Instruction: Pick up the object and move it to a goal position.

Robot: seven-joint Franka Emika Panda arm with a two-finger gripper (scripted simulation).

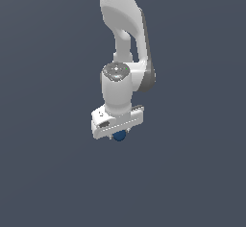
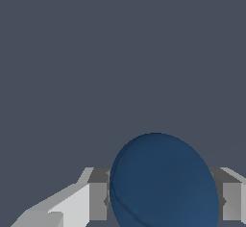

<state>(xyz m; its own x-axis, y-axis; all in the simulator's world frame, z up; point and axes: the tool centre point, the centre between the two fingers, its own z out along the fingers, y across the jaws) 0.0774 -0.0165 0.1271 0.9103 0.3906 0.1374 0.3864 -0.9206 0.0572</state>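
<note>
So, looking at a white arm (image 1: 122, 24) reaching down out of the top of the exterior view, wrist pointing straight down, gripper (image 1: 119, 135) hanging at the bottom of it. Sitting right under the gripper's wide white body: the ball (image 1: 119, 135), dark blue and small, only its lower half peeking out below the hand. Way narrower than the gripper itself.

Getting a much closer look in the wrist view. Ball (image 2: 163, 182) filling up a big chunk of the shot, smooth and matte, wedged between the two fingers (image 2: 98, 199). Grey pads pressing in on both sides, one touching each flank of the ball, no gap showing on either side. So calling that clamped onto the ball, jaws pinched in as far as the ball lets them.

Seeing nothing but flat dark grey-blue behind everything in both views. Not spotting a shadow or contact patch under the ball, so can't tell whether it's resting on a surface or hanging in the air. Same for height, no way of judging it here.

Ball staying centred between the fingertips, directly below the wrist, not slipping off to one side as far as either view is showing.
</note>
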